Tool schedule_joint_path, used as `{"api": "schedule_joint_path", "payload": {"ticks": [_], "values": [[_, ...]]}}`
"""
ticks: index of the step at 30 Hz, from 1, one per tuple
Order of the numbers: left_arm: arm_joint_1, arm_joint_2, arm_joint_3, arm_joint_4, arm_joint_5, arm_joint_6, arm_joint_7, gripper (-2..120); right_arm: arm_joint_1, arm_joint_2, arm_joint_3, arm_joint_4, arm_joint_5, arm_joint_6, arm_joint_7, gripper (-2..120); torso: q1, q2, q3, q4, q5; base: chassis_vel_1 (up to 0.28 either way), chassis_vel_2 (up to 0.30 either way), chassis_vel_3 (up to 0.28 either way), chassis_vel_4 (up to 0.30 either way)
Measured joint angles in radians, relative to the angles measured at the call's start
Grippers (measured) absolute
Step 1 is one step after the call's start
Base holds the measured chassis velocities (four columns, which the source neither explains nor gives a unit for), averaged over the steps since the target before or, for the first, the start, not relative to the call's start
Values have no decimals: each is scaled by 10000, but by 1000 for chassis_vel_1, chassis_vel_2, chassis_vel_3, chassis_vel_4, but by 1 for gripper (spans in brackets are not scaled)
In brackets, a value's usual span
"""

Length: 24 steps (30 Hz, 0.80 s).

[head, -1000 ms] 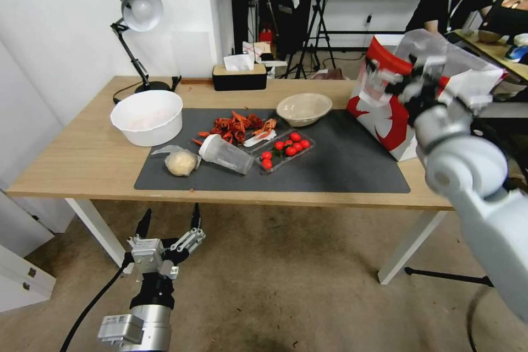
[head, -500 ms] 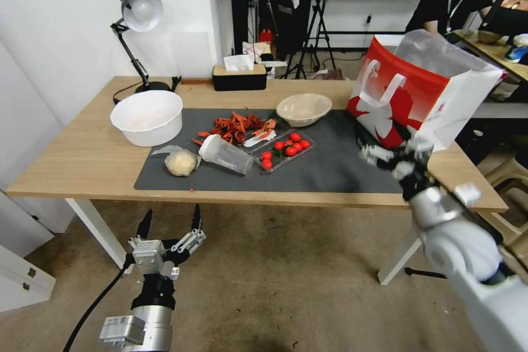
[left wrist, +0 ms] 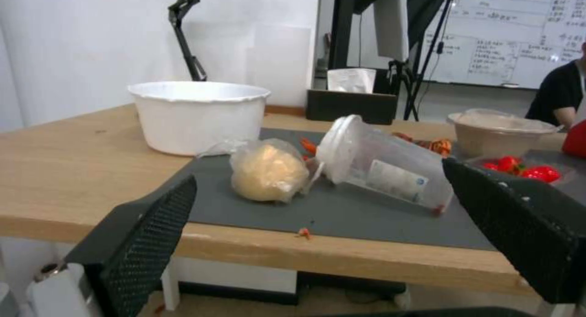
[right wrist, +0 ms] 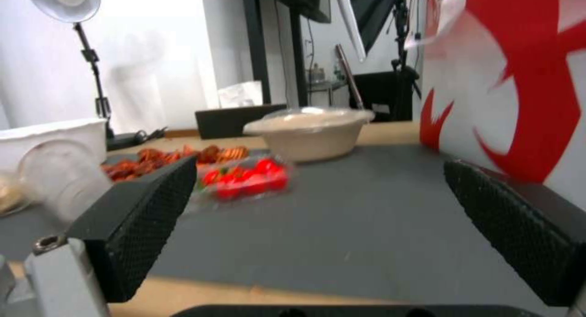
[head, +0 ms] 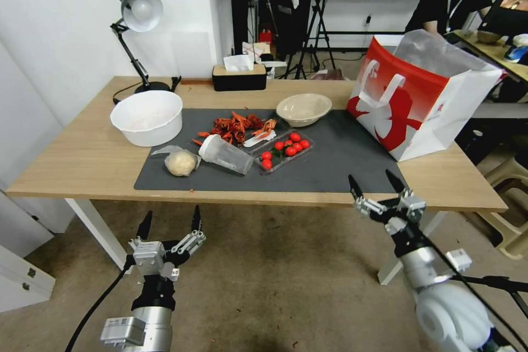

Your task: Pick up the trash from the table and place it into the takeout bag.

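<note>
Head view, near to far: left gripper (head: 169, 224) sits below the table's front edge, fingers spread, holding nothing; right gripper (head: 377, 187) is at the front edge near the right end, also spread and empty. On the table (head: 82, 159) trash is left on the dark mat (head: 341, 168): bagged beige lump (head: 181, 162), clear lidded plastic cup (head: 225, 154) lying on its side just beside it, tray of small red tomatoes (head: 285, 149), red leftover scraps (head: 236, 125) behind, beige bowl (head: 303, 108) farther back. White bowl (head: 147, 116) stands at the mat's left edge. Takeout bag (head: 423, 96) stands upright at the right end, mouth open; its inside can't be seen, so what's already in is unclear. Judgement: task partway at best, several pieces left to bag. Left wrist view adds detail: the lump's (left wrist: 268, 172) plastic wrap touches the cup's lid, a label on the cup (left wrist: 384, 170), and a red crumb (left wrist: 302, 233) near the table edge. Right wrist view shows a clear lid on the bowl (right wrist: 308, 131), plus the bag's red-white wall (right wrist: 519, 88) close by the right gripper's side.
</note>
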Motion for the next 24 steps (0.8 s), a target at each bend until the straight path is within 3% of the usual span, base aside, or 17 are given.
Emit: {"api": "schedule_joint_path", "payload": {"ticks": [10, 24], "values": [[-99, 0, -246, 33, -120, 20, 58, 100, -1098, 426, -452, -22, -712, 977, 245, 100, 0, -1, 0, 0, 0, 0, 0, 0, 0], [-116, 0, -366, 83, -214, 26, 79, 100, -1205, 756, -864, 196, -882, 772, 712, 100, 0, -1, 0, 0, 0, 0, 0, 0, 0]]}}
